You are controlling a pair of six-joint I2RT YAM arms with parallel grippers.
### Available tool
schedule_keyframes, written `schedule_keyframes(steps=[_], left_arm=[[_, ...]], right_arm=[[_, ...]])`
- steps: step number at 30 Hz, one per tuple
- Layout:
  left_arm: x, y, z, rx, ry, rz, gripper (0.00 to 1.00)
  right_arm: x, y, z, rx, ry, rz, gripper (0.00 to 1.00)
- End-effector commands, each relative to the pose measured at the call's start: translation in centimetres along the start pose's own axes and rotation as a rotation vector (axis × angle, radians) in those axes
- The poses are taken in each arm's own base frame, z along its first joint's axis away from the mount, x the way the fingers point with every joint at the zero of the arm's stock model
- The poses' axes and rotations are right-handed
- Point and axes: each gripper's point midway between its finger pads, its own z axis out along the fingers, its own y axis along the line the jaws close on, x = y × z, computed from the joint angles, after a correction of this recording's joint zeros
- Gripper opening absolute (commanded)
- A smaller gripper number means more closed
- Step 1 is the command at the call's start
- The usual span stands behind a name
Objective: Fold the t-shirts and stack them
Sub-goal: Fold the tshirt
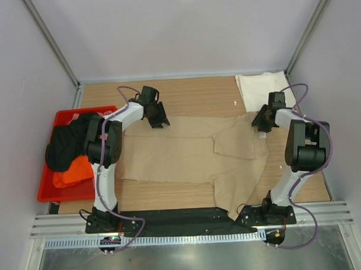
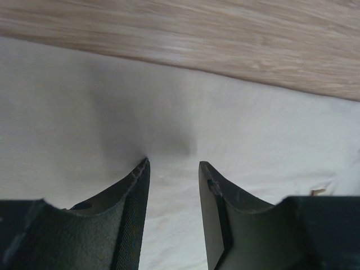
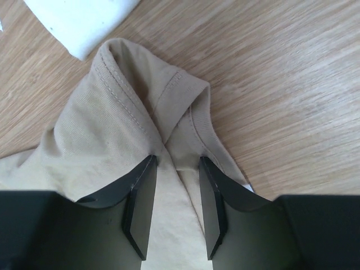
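Along the far edge of the tan t-shirt (image 1: 187, 155), both tools sit down on the cloth with fingers apart.

Left tool (image 2: 173, 163) is part-open, its tips pressing a small dimple into flat cloth and nothing pinched between them, while the shirt's far hem runs just beyond with bare desk (image 1: 191, 96) past it. Right tool (image 3: 177, 158) is also part-open, its tips against a bunched ridge of collar and seam, with cloth lying loose in the gap. The left arm reaches from its base, elbow high by the red bin (image 1: 49, 190), forearm slanting inward. The right arm stands tall, wrist bent in toward the shirt's corner. The cream-white t-shirt (image 1: 259, 88) lies folded close behind that corner, and the tan shirt's cloth stretches between the two tools.
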Motion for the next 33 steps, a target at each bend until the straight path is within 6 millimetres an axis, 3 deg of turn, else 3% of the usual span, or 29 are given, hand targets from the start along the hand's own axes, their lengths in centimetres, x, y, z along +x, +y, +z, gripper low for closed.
schedule_keyframes(steps=[1, 2, 5, 6, 10, 13, 16, 24, 28, 33], left_arm=[[-0.6, 1.5, 0.8, -0.02, 0.007, -0.004, 0.42], [-0.6, 1.8, 1.0, -0.028, 0.008, -0.009, 0.42], [-0.6, 2.5, 1.3, -0.055, 0.003, -0.033, 0.42], [-0.6, 2.8, 1.4, -0.068, -0.002, -0.043, 0.42], [-0.5, 2.8, 1.8, -0.066, -0.006, -0.107, 0.43], [-0.5, 2.1, 1.8, -0.029, -0.003, -0.125, 0.43], [-1.0, 0.6, 0.9, 0.028, -0.008, -0.116, 0.43], [-3.0, -2.0, -2.0, 0.105, -0.062, -0.056, 0.44], [-3.7, -2.3, -1.7, 0.109, -0.066, -0.044, 0.44], [-3.9, -1.2, -0.5, 0.085, -0.054, -0.043, 0.44]], right_arm=[[-2.8, 0.6, 0.1, -0.019, -0.084, -0.019, 0.4], [-2.9, 0.5, 0.2, -0.016, -0.095, -0.015, 0.37], [-3.1, -0.8, 0.3, 0.036, -0.141, 0.026, 0.06], [-3.0, -1.0, 0.3, 0.048, -0.148, 0.036, 0.01], [-3.0, -3.4, -0.1, 0.157, -0.206, 0.104, 0.01], [-3.5, -3.4, -0.5, 0.14, -0.231, 0.126, 0.01], [-4.3, -2.0, -1.1, 0.071, -0.222, 0.095, 0.02], [-6.0, 0.5, -3.1, -0.048, -0.247, 0.03, 0.31], [-6.1, 2.0, -3.6, -0.123, -0.229, -0.008, 0.36], [-6.5, 3.0, -3.5, -0.171, -0.227, -0.065, 0.37]])
